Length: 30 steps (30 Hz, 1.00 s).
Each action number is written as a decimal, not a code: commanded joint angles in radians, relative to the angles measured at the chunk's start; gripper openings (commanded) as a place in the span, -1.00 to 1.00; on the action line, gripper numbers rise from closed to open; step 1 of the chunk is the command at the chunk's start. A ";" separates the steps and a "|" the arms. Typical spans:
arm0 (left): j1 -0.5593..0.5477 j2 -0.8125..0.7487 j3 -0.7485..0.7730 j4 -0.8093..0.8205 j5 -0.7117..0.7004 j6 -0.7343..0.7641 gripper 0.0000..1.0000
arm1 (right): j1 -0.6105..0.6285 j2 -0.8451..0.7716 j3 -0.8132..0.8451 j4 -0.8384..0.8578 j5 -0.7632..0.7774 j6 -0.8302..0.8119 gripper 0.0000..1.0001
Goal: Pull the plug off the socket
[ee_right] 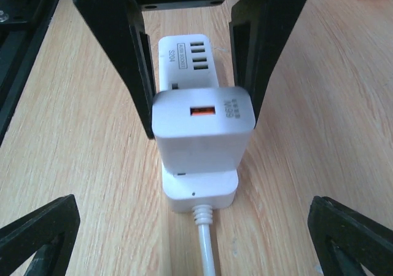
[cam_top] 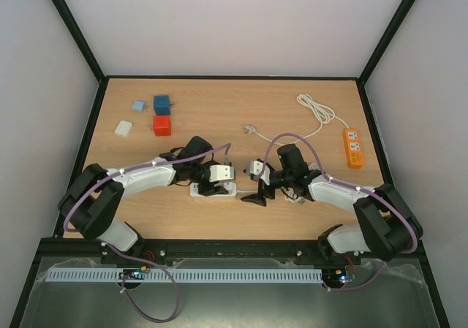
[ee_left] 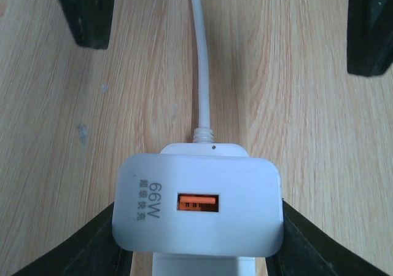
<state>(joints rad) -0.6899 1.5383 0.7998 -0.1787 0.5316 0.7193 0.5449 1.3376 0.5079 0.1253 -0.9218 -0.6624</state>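
Plug (ee_right: 202, 138), one white charger, stood upright on one white socket strip (ee_right: 190, 55) at the front middle of the table (cam_top: 219, 101), orange port facing up (long side across the strip), left gripper (ee_right: 201, 117) clamped on its two sides, right gripper (ee_right: 195, 236) spread wide, holding nothing, one orange strip (cam_top: 354, 147) far right.

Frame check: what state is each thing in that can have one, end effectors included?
charger: plugged into the white power strip, its USB port empty
white power strip: lying flat, its four USB ports empty
left end effector: closed on the charger's two sides
right end effector: wide open, holding nothing
orange power strip: its cord lies loose, plug not in any socket
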 commanded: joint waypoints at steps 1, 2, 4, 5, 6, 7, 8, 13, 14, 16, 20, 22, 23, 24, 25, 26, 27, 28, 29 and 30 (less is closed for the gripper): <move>0.029 -0.058 -0.036 -0.030 0.053 0.063 -0.20 | 0.031 0.022 -0.035 0.139 -0.036 0.075 0.99; 0.031 -0.062 -0.042 -0.030 0.059 0.069 -0.20 | 0.049 0.035 -0.037 0.157 -0.018 0.082 0.98; 0.032 -0.069 -0.058 -0.021 0.066 0.075 -0.21 | 0.078 0.060 -0.043 0.205 0.005 0.097 0.97; 0.032 -0.070 -0.059 -0.019 0.064 0.073 -0.21 | 0.091 0.075 -0.044 0.226 0.013 0.104 0.97; 0.033 -0.069 -0.059 -0.018 0.063 0.070 -0.20 | 0.103 0.091 -0.043 0.243 0.019 0.112 0.97; 0.034 -0.070 -0.058 -0.016 0.063 0.068 -0.20 | 0.114 0.107 -0.042 0.258 0.025 0.120 0.96; 0.035 -0.070 -0.058 -0.017 0.065 0.070 -0.20 | 0.124 0.121 -0.042 0.275 0.032 0.128 0.95; 0.035 -0.076 -0.062 -0.022 0.064 0.070 -0.22 | 0.138 0.167 -0.060 0.344 0.069 0.154 0.93; 0.035 -0.077 -0.064 -0.022 0.063 0.065 -0.22 | 0.139 0.172 -0.065 0.354 0.075 0.153 0.92; 0.035 -0.091 -0.074 -0.017 0.061 0.059 -0.23 | 0.142 0.184 -0.072 0.378 0.092 0.157 0.90; 0.035 -0.106 -0.088 -0.017 0.058 0.058 -0.24 | 0.148 0.250 -0.077 0.432 0.113 0.145 0.84; 0.035 -0.104 -0.087 -0.022 0.055 0.061 -0.24 | 0.158 0.283 -0.069 0.445 0.116 0.138 0.81; 0.035 -0.105 -0.087 -0.022 0.055 0.060 -0.25 | 0.166 0.296 -0.067 0.457 0.117 0.138 0.80; 0.035 -0.106 -0.088 -0.023 0.056 0.061 -0.25 | 0.173 0.303 -0.068 0.469 0.117 0.138 0.78; 0.035 -0.108 -0.090 -0.023 0.056 0.063 -0.25 | 0.179 0.310 -0.068 0.483 0.116 0.138 0.76; 0.035 -0.109 -0.090 -0.023 0.056 0.064 -0.25 | 0.185 0.317 -0.066 0.490 0.116 0.138 0.72; 0.035 -0.108 -0.090 -0.024 0.056 0.064 -0.26 | 0.191 0.325 -0.063 0.495 0.114 0.140 0.67; 0.035 -0.109 -0.090 -0.024 0.056 0.063 -0.27 | 0.194 0.334 -0.058 0.503 0.114 0.145 0.62; 0.035 -0.109 -0.091 -0.024 0.056 0.064 -0.26 | 0.199 0.342 -0.056 0.511 0.115 0.150 0.59; 0.035 -0.108 -0.091 -0.024 0.056 0.065 -0.27 | 0.202 0.348 -0.055 0.525 0.118 0.158 0.57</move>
<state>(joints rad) -0.6605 1.4555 0.7181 -0.1951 0.5602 0.7681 0.7284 1.6581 0.4423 0.5556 -0.8097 -0.5148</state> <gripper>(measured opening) 0.536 0.806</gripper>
